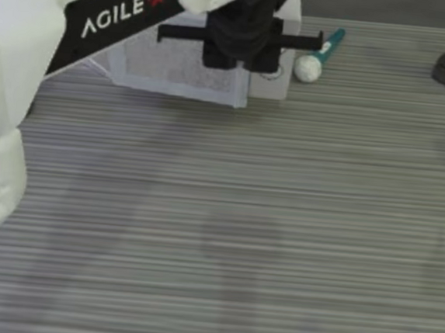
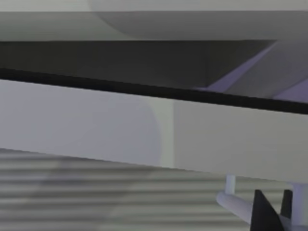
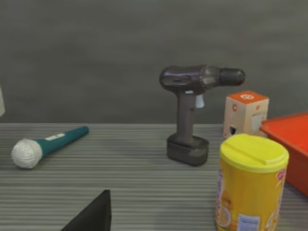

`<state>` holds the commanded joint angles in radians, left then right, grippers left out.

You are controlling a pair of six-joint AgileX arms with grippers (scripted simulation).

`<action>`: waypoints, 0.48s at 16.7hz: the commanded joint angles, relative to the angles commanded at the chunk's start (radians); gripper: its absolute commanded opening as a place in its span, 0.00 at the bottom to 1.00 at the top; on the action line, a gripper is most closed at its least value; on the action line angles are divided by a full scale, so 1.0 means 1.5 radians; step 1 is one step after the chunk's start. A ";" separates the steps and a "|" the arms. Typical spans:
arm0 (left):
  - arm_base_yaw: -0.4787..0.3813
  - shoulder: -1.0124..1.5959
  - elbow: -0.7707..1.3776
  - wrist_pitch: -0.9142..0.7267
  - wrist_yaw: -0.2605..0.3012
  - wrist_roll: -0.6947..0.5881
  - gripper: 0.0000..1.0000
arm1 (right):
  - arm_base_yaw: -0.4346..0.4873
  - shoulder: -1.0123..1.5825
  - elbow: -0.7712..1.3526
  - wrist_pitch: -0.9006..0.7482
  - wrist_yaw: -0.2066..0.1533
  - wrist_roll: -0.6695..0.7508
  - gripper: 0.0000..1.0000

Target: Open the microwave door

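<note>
Microwave [image 1: 273, 77] sits at the top centre of the top view, mostly under our left arm. The microwave door [image 1: 176, 73] slants out toward the lower right of that frame, so we judge it partly swung open. Left gripper [image 1: 241, 47] hangs over the door's free edge near the knob panel; whether its fingers are parted or closed on anything we cannot tell from above.

Handling, as a judgement: a thin, rigid, light panel on a hinge. The whole box looks toy-light and may slide if pulled hard. Best hold is the free edge or the handle, pulling along the hinge arc.

Left wrist view shows what the top view hides: a dark gap above the door's edge, and a white bar-like handle [image 2: 236, 204] with two dark fingertips [image 2: 262, 209] right beside it; contact unclear.

Right wrist view alone shows the yellow canister [image 3: 250, 187] and orange box [image 3: 245, 113]; the drill and microphone [image 3: 45, 144] also appear from above. Right gripper: state not discernible.
</note>
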<state>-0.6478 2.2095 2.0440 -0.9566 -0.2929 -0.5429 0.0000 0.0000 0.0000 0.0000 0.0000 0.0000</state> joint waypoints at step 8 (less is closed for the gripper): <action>-0.001 -0.021 -0.039 0.019 0.011 0.019 0.00 | 0.000 0.000 0.000 0.000 0.000 0.000 1.00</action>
<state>-0.6492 2.1786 1.9854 -0.9287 -0.2763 -0.5138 0.0000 0.0000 0.0000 0.0000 0.0000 0.0000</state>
